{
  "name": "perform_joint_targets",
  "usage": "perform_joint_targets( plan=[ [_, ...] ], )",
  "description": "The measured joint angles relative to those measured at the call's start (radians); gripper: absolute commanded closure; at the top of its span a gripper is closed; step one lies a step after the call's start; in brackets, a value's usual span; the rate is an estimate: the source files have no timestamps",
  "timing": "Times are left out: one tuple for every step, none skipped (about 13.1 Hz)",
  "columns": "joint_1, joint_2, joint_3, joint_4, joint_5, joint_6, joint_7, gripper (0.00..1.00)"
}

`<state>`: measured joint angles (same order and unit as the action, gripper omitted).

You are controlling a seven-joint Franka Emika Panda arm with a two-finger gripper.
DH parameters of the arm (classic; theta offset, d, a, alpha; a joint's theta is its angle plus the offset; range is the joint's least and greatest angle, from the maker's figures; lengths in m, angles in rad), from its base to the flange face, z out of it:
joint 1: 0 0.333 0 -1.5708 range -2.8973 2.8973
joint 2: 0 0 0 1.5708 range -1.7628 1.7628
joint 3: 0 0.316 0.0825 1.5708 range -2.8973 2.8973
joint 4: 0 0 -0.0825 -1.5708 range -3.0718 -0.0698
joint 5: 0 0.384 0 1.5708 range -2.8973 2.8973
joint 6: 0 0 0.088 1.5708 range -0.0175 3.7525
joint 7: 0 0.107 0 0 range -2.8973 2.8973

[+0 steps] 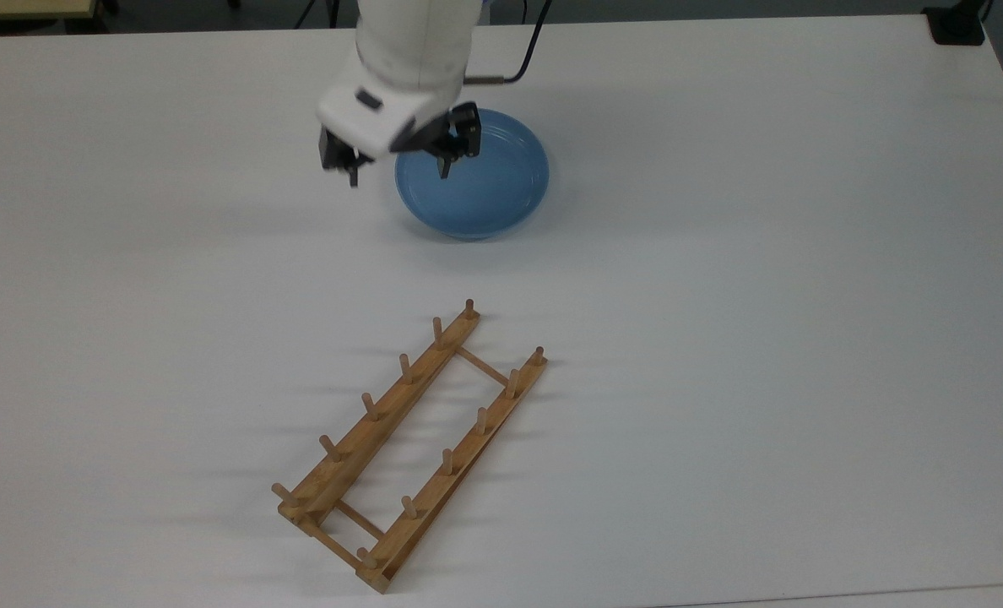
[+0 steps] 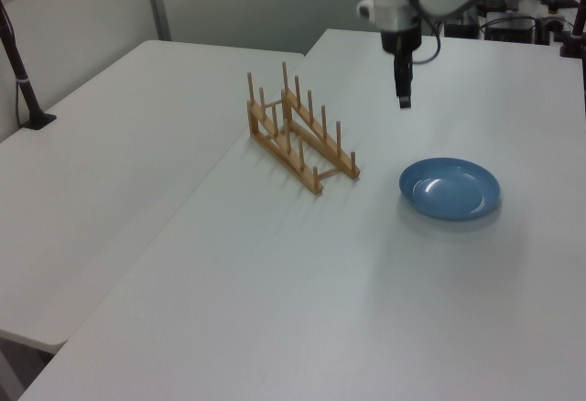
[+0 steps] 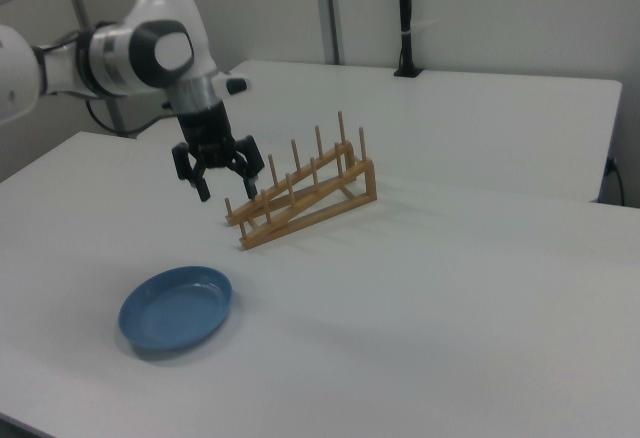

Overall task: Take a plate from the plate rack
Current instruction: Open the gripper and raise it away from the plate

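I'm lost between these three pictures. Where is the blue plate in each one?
Top view: the plate lies flat on the table, upper middle, above the wooden rack.
Left view: the plate lies right of centre, to the left view's right of the rack.
Right view: the plate lies at the lower left, below and left of the rack.
Shared landmark: the rack, standing apart from the plate.

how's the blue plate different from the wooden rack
The round light-blue plate is shallow and smooth; the long light-brown wooden plate rack is an open ladder-like frame with upright pegs. The plate lies flat, while the rack's rails slope up at one end. Both rest apart on the white table, and the rack holds nothing.
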<state>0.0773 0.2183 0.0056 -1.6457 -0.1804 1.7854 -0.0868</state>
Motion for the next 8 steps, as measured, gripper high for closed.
perform_joint_targets(
  plan=[
    [-0.001, -0.039, -0.002, 0.0, 0.008, -0.019, 0.094, 0.0],
    [-0.006, -0.073, -0.003, 0.0, 0.043, -0.036, 0.16, 0.0],
    [-0.02, -0.104, -0.004, 0.0, 0.091, -0.043, 0.192, 0.0],
    [-0.034, -0.124, -0.005, -0.001, 0.118, -0.047, 0.197, 0.0],
    [-0.058, -0.153, -0.006, -0.002, 0.145, -0.058, 0.197, 0.0],
    [-0.075, -0.172, -0.006, -0.005, 0.155, -0.065, 0.197, 0.0],
    [-0.08, -0.18, -0.006, -0.006, 0.156, -0.065, 0.197, 0.0],
    [-0.084, -0.183, -0.006, -0.008, 0.156, -0.065, 0.197, 0.0]
  ],
)
